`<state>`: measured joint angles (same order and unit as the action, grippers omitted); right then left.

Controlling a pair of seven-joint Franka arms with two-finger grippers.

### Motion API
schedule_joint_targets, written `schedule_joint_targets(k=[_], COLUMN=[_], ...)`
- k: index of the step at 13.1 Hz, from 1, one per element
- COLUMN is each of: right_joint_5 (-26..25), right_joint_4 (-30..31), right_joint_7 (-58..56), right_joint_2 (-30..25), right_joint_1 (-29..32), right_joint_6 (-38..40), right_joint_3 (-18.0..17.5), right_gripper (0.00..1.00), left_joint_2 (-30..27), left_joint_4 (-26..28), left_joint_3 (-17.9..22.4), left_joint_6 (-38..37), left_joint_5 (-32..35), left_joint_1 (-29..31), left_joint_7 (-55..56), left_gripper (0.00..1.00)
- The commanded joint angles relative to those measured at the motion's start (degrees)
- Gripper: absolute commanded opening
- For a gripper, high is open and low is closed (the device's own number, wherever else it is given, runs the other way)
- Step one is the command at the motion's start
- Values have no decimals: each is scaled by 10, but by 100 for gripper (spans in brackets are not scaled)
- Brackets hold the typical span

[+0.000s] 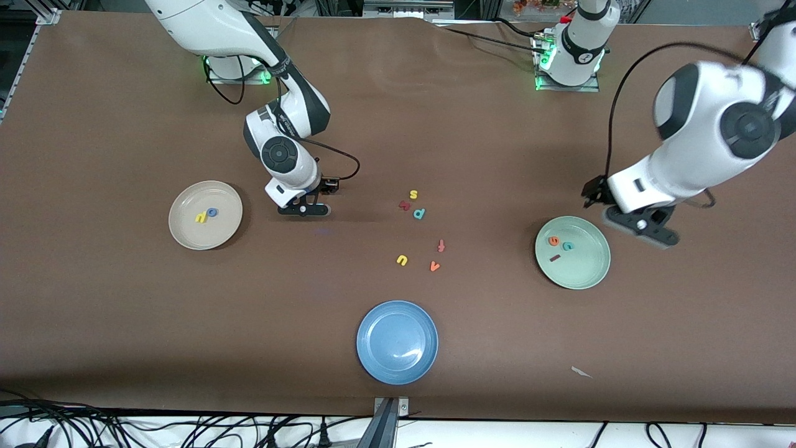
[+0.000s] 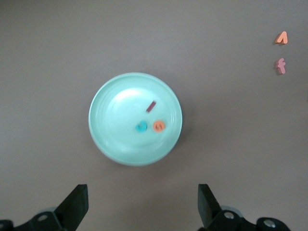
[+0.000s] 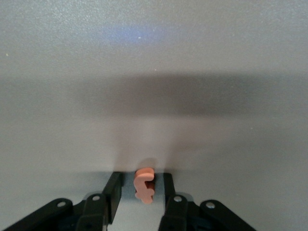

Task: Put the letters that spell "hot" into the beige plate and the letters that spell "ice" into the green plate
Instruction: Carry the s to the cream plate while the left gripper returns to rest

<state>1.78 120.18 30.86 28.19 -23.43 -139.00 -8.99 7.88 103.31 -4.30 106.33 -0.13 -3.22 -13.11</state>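
Observation:
My right gripper (image 1: 303, 210) is down at the table between the beige plate (image 1: 186, 231) and the loose letters. In the right wrist view an orange t (image 3: 144, 185) stands between its fingers (image 3: 113, 190), with a narrow gap on each side. The beige plate holds a yellow h (image 1: 200, 218) and a blue o (image 1: 212, 212). The green plate (image 1: 587, 269) holds an orange e (image 1: 553, 240), a teal c (image 1: 567, 246) and a maroon i (image 1: 555, 257). My left gripper (image 1: 647, 230) hangs open and empty beside the green plate (image 2: 113, 139).
A blue plate (image 1: 397, 341) lies nearest the front camera. Loose letters lie mid-table: yellow s (image 1: 413, 195), maroon squiggle (image 1: 405, 205), teal p (image 1: 419, 213), reddish f (image 1: 441, 246), yellow u (image 1: 402, 260), orange v (image 1: 435, 267). A paper scrap (image 1: 581, 372) lies near the front edge.

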Motion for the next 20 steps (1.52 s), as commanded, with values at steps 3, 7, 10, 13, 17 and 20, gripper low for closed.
schedule_joint_targets(k=[3, 7, 10, 13, 17, 20], right_joint_5=[2, 2, 2, -3, -3, -1], right_joint_4=[9, 8, -13, -43, -31, -17], right_joint_7=[4, 7, 14, 3, -124, -197], right_joint_2=[-5, -16, -63, -102, -94, -58], right_joint_1=[-1, -1, -1, -1, 1, 8], right_joint_6=[-4, 8, 81, 193, 204, 200], right_joint_3=[3, 12, 38, 104, 204, 237], right_gripper=[11, 0, 0, 0, 0, 0], left_joint_2=[-18, -18, -20, -20, -18, -16], left_joint_4=[-165, -193, -194, -188, -186, -183], left_joint_3=[-2, 0, 15, 18, 18, 18], left_joint_6=[-231, -249, -240, -233, -234, -229], left_joint_5=[-9, -10, -3, -5, -9, -8], left_joint_1=[17, 12, -2, -2, -1, -2], left_joint_7=[65, 77, 98, 94, 94, 95], left_gripper=[100, 100, 100, 100, 100, 100])
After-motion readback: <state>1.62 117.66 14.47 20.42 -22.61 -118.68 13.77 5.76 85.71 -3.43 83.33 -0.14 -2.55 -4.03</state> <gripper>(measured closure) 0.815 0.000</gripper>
